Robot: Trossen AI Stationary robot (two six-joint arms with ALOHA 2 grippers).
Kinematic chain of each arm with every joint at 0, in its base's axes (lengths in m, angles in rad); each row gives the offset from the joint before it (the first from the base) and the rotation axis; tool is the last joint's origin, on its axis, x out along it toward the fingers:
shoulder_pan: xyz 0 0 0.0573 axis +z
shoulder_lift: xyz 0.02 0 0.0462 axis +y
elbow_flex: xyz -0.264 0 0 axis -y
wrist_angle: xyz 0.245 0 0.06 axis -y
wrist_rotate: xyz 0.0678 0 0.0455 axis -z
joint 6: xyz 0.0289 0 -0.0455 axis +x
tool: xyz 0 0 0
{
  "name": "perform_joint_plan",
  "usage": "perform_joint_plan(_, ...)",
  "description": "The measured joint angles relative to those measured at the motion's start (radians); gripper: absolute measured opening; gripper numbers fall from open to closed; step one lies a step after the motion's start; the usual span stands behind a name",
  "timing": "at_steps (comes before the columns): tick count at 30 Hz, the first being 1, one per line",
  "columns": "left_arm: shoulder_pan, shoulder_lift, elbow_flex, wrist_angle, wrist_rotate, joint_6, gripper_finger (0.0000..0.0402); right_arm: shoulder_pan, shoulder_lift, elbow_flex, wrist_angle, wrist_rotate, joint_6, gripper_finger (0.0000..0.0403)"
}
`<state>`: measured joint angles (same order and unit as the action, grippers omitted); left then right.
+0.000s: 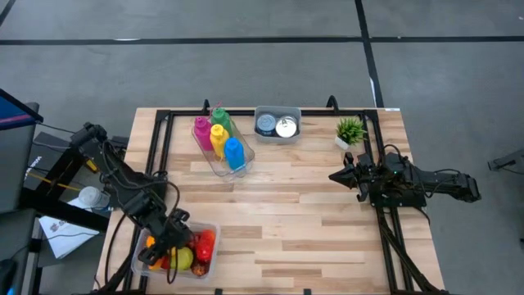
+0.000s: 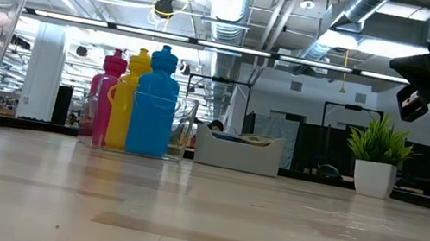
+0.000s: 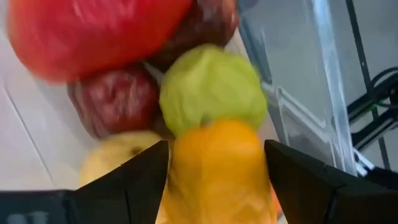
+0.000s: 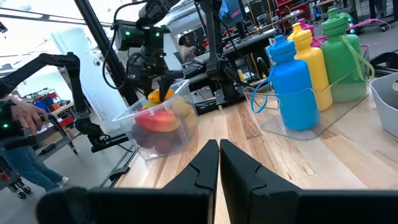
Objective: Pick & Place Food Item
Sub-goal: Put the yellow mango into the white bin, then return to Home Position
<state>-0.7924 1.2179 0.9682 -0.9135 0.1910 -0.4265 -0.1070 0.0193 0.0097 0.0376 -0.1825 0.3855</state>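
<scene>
Two arms work over the wooden desk (image 1: 311, 221). At its near left corner, the left gripper (image 1: 169, 238) reaches down into a clear plastic bin (image 1: 206, 272) of mixed fruit, its fingers (image 3: 134, 180) spread on either side of an orange fruit (image 3: 214, 171), with a green apple (image 3: 211, 87) just beyond. Far centre stand a tray of coloured bottles (image 1: 221, 139) and a grey tub (image 1: 277, 124). At the right, near a potted plant (image 1: 350, 131), the right gripper (image 1: 336, 175) hovers with fingers (image 4: 199, 168) pressed together, holding nothing.
</scene>
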Motion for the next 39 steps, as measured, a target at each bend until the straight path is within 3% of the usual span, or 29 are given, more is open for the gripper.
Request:
perform_joint_plan(9, 0.002, 0.000, 0.000, 0.066, -0.006, 0.077, 0.0241, 0.000, 0.000, 0.000, 0.000, 0.000, 0.000, 0.0012)
perform_joint_plan(18, 0.027, 0.000, 0.000, 0.222, -0.005, -0.094, 0.0237, 0.000, 0.000, 0.000, 0.000, 0.000, 0.000, 0.0012)
perform_joint_plan(23, 0.104, -0.025, 0.000, 0.411, -0.004, -0.190, 0.0226, 0.000, 0.000, 0.000, 0.000, 0.000, 0.000, 0.0012)
perform_joint_plan(29, 0.278, -0.132, 0.000, 0.632, -0.030, -0.386, 0.0208, 0.000, 0.000, 0.000, 0.000, 0.000, 0.000, 0.0012)
perform_joint_plan(35, 0.322, -0.267, 0.000, 0.932, -0.118, -0.113, 0.0209, 0.000, 0.000, 0.000, 0.000, 0.000, 0.000, 0.0012)
perform_joint_plan(39, 0.323, -0.360, 0.000, 1.069, -0.232, -0.086, 0.0211, 0.000, 0.000, 0.000, 0.000, 0.000, 0.000, 0.0012)
